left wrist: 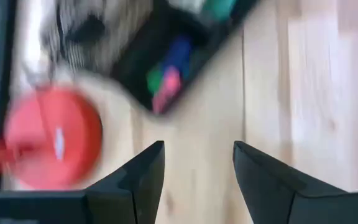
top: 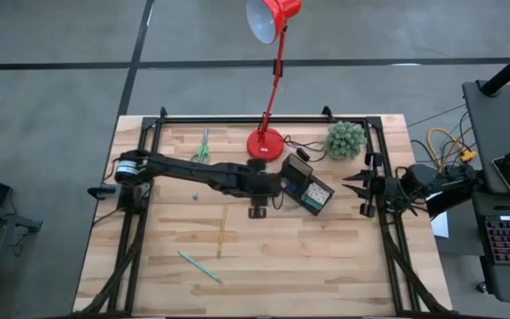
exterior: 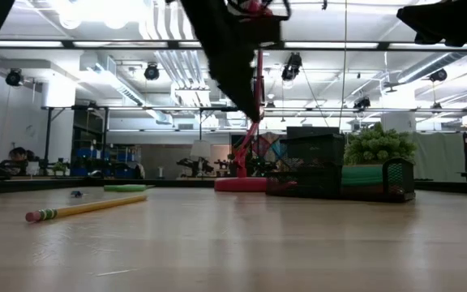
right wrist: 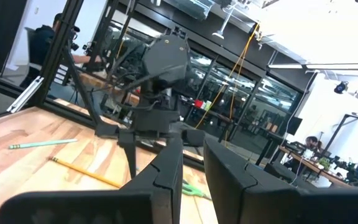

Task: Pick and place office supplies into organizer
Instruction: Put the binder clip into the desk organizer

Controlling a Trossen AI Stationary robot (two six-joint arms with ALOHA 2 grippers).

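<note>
Beside the organizer [top: 309,191] hung the left claw [top: 258,211], released and empty; the yellow pencil [top: 222,232] lay nearby, long axis running front-to-back.

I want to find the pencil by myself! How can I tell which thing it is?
Start at the red lamp base at the back of the wooden table, then come forward past the dark left arm. Two thin sticks lie there: the pencil is the yellow one, pointing front to back, while the slanted pen nearer the front edge is teal.
</note>
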